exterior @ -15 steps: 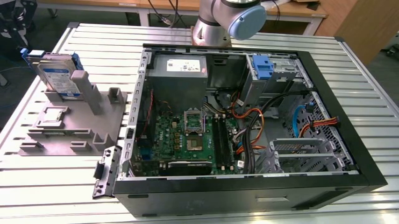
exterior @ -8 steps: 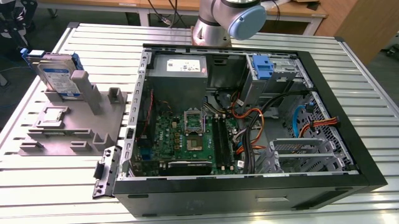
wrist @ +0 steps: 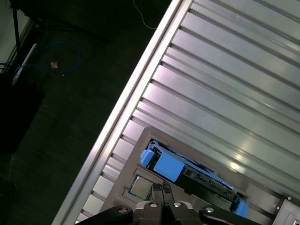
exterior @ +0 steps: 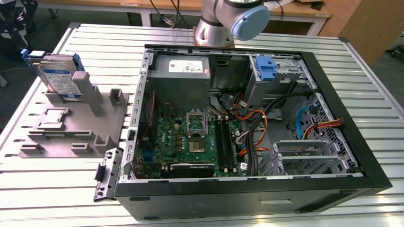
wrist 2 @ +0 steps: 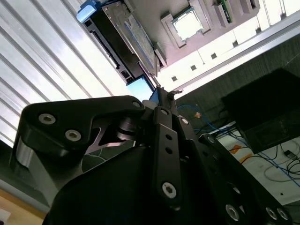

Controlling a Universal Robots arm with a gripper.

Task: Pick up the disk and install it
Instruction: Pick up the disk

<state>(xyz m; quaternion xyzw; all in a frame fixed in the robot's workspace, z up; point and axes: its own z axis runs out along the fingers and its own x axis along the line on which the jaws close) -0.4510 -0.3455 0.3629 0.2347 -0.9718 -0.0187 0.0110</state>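
The disk [exterior: 58,75], a silver drive with a white-and-blue label in a blue carrier, stands on edge in the grey holder [exterior: 75,137] on the table at the exterior view's left. In both wrist views my gripper [wrist: 161,191] [wrist 2: 161,93] hangs above that holder, apart from the disk [wrist: 187,171] [wrist 2: 133,40]. Its fingers are shut together with nothing between them. The tips point near a small square chip [wrist: 138,187] seated in the holder beside the disk.
An open black computer case [exterior: 252,191] lies on the slatted metal table [exterior: 353,80], with a grey power supply [exterior: 183,66] and another blue carrier [exterior: 267,68] in a bay at its far end. The table edge [wrist: 126,101] and dark floor run beside the holder.
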